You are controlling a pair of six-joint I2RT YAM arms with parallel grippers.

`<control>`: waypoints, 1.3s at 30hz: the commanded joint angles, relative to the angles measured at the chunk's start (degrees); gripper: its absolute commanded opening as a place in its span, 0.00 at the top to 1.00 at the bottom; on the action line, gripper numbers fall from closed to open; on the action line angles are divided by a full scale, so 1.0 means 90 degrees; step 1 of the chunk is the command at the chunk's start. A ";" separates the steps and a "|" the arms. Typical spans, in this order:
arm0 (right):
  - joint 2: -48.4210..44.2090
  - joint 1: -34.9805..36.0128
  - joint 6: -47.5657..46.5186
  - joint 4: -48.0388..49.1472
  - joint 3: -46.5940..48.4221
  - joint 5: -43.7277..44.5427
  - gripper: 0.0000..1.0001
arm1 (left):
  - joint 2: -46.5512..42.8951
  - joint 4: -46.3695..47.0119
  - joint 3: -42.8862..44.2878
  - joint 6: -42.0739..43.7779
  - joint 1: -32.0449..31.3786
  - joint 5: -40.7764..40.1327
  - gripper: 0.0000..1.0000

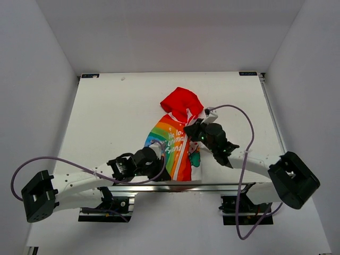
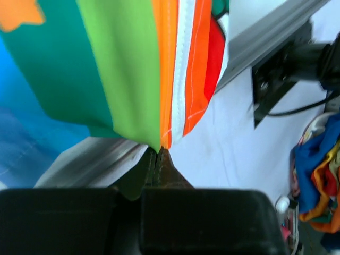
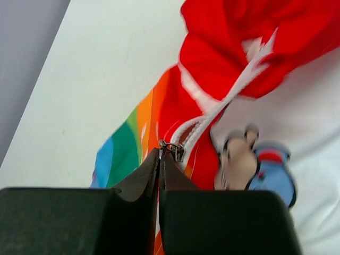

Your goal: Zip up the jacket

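Toward the near side of the table (image 1: pixel 106 106), the left gripper (image 2: pixel 158 159) was clamped on the bottom hem (image 2: pixel 159 142) of the jacket (image 1: pixel 175 146). Farther up, the right gripper (image 3: pixel 160 158) pinched its zipper pull (image 3: pixel 173 149).

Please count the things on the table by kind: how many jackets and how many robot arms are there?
Jacket: 1
Arms, left arm and right arm: 2
Total: 3
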 commanded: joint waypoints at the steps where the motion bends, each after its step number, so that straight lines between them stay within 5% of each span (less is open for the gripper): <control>1: 0.0396 -0.0476 -0.0373 0.1274 0.0739 0.0718 1.00 | -0.0069 -0.0749 -0.0323 -0.0218 -0.0179 0.0972 1.00; 18: 0.3443 -0.1619 -0.1057 0.1264 0.3942 0.0680 1.00 | 0.0048 -0.1178 -0.0372 -0.0228 -0.0179 0.0846 1.00; 28: 0.2772 -0.1649 -0.0754 0.1216 0.2920 -0.0911 1.00 | 0.0721 -0.1598 0.0260 -0.0170 -0.0179 0.0357 1.00; 30: 0.2605 -0.1639 -0.0968 0.0603 0.2977 -0.1466 0.71 | 0.0896 -0.2027 0.0554 -0.0044 -0.0179 0.0143 0.77; 32: 0.2360 -0.1629 -0.1076 -0.0003 0.3250 -0.1935 0.57 | 0.0946 -0.2620 0.1042 0.0006 -0.0179 -0.0275 0.44; 34: 0.2011 -0.1639 -0.1164 -0.0658 0.3290 -0.2181 0.39 | 0.0879 -0.3032 0.1413 0.0036 -0.0179 -0.0569 0.36; 35: 0.1863 -0.1629 -0.1194 -0.0785 0.3261 -0.2230 0.11 | 0.0810 -0.3150 0.1512 0.0036 -0.0179 -0.0870 0.23; 36: 0.1552 -0.1639 -0.1204 -0.1135 0.3251 -0.2241 0.11 | 0.0655 -0.3238 0.1609 0.0026 -0.0179 -0.1028 0.02; 39: 0.1034 -0.1648 -0.1291 -0.2663 0.3542 -0.1783 0.11 | 0.0469 -0.3667 0.2068 -0.0042 -0.0179 -0.1604 0.02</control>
